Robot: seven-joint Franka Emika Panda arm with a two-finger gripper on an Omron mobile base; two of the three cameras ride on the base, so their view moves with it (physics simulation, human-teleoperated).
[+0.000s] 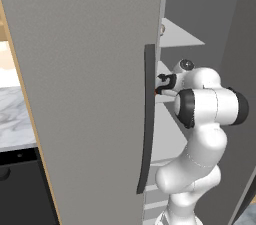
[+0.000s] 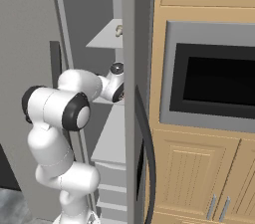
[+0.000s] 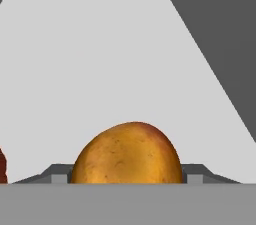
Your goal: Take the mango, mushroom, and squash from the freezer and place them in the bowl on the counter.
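Clearance: freezer shelf

Mango (image 3: pixel 127 154) blocks the path ahead; bare shelf (image 3: pixel 125 59) beyond it; freezer (image 1: pixel 90 94) door flanks.

Wall oven (image 2: pixel 214 81), wood cabinets (image 2: pixel 199 173), black appliance, maybe dishwasher (image 1: pixel 20 189)

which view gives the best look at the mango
The hand view: the mango, orange-gold with a reddish top, sits large between the gripper fingertips on a pale freezer shelf. In both base views the hand reaches into the freezer behind the door edge, so the fruit itself cannot be made out there.
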